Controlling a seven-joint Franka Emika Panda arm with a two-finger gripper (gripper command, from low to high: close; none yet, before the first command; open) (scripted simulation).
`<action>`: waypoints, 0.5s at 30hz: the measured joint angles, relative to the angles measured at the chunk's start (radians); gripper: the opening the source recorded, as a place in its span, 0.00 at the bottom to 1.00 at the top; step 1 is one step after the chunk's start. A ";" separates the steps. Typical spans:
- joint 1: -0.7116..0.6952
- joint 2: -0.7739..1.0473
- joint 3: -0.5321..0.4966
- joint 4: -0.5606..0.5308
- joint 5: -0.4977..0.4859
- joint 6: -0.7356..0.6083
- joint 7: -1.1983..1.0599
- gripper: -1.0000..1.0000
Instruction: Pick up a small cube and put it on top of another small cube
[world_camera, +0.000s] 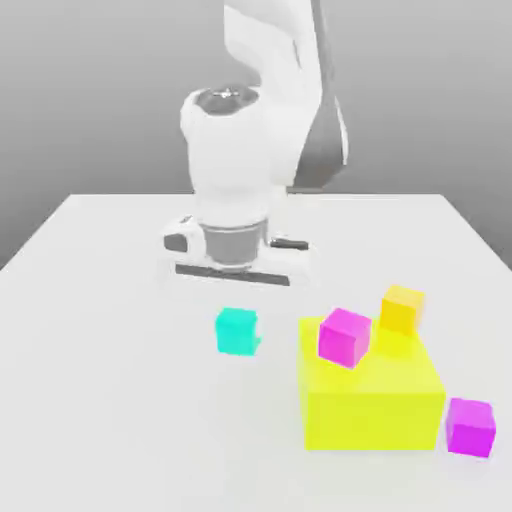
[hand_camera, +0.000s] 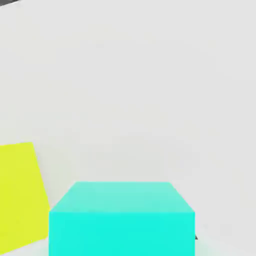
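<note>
Right now I have the big yellow block (world_camera: 370, 400) at the exterior view's right, a magenta cube (world_camera: 345, 336) on top. My gripper (world_camera: 235, 262), jaws closed on the cyan cube (world_camera: 237, 331), hangs above the table (world_camera: 100, 350). The orange-yellow cube (world_camera: 402, 308) rests on the block.

Small cyan cube (world_camera: 237, 331) is held above the table by the gripper, apart from the orange-yellow cube (world_camera: 402, 307) on top of the yellow block
</note>
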 joint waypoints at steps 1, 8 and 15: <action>0.036 -0.030 0.034 0.006 0.019 -0.036 0.035 0.00; 0.274 -0.207 0.262 0.041 0.147 -0.245 0.266 0.00; 0.275 -0.057 0.329 -0.012 0.166 -0.044 0.292 1.00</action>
